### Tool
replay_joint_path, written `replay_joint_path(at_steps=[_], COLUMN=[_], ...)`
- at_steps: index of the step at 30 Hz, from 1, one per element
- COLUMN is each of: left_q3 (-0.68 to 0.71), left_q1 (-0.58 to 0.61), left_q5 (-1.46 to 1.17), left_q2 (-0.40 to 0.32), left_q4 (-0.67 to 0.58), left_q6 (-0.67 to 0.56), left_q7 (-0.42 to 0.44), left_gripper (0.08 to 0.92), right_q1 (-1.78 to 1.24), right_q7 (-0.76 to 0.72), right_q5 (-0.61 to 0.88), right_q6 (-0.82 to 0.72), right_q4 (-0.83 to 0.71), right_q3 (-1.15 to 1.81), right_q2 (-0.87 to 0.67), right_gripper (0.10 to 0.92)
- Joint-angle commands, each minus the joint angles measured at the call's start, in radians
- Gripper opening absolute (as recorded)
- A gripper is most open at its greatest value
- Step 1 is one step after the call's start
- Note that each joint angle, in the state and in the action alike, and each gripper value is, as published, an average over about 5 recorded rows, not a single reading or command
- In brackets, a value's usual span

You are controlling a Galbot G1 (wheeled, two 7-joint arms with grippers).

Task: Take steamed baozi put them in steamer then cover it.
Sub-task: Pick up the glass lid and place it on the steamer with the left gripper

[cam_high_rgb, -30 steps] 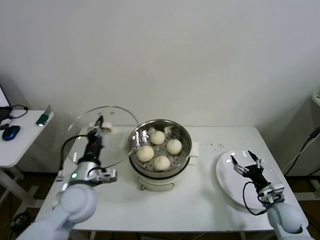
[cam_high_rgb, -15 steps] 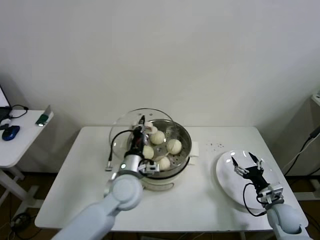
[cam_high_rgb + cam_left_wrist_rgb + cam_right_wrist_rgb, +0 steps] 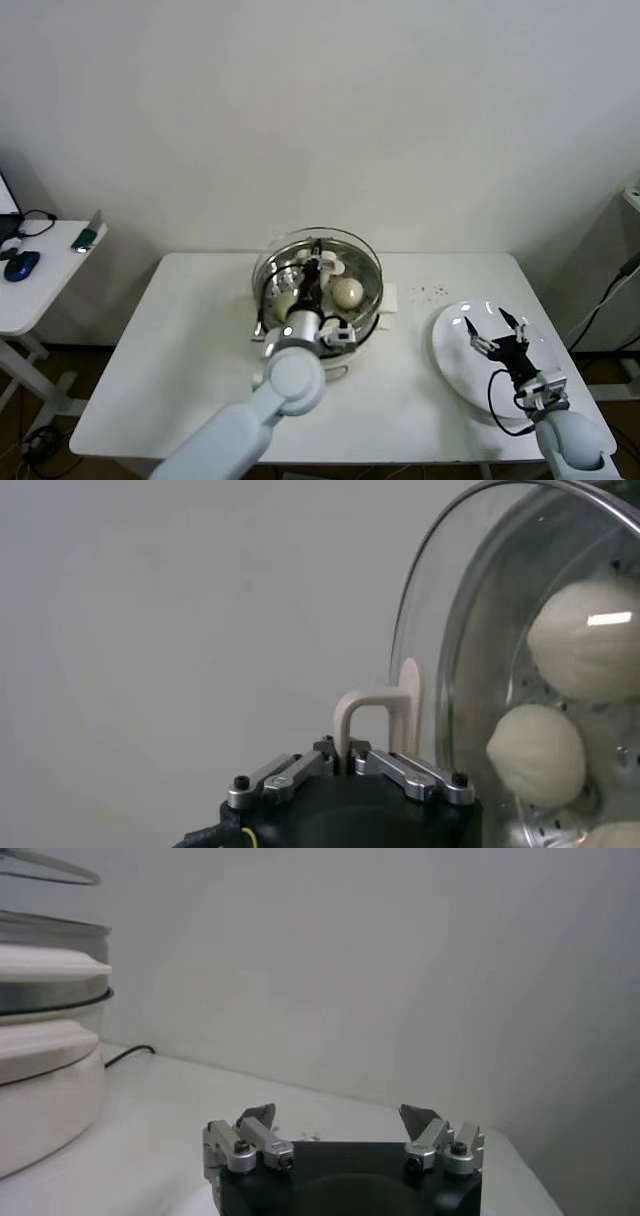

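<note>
The cover (image 3: 345,241), a clear glass lid with a metal rim, hangs tilted over the steamer (image 3: 350,352) at the table's middle. My left gripper (image 3: 315,263) is shut on its cream bar handle (image 3: 372,708), pinched between the fingers (image 3: 345,758). Steamed baozi (image 3: 347,292) lie on the steamer's perforated tray, and three show through the glass (image 3: 536,754) in the left wrist view. My right gripper (image 3: 497,330) hangs open and empty over the white plate (image 3: 455,365) at the right. In the right wrist view its jaws (image 3: 340,1116) stand wide apart.
The white table (image 3: 180,350) has bare room left of the steamer. A few dark crumbs (image 3: 432,292) lie between steamer and plate. A side table (image 3: 40,290) at far left carries a blue mouse (image 3: 22,265). The steamer's white base (image 3: 40,1088) shows in the right wrist view.
My left arm has carried the cover from left of the steamer rightwards until it hangs over the pot. The right gripper has stayed over the plate.
</note>
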Motion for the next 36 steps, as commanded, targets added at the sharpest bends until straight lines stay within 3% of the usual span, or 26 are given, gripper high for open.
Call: replay_joint_path(at_steps=[1,36], left_q3=[0.017,0.012], left_q1=[-0.003,0.000], left_q5=[0.026,0.032], left_q2=[-0.047,-0.030], left_q4=[0.046,0.088], left_q6=[0.049,0.049], left_q7=[0.011,0.004], left_gripper=[0.150,0.150], right_q1=[0.002,0.000], right_q7=[-0.006,-0.026], right_q5=[-0.006,-0.029], right_q6=[0.002,0.015], right_q4=[-0.006,-0.024], right_q3=[-0.001,0.012], right_q2=[0.000,0.012], right_gripper=[0.823,0.823])
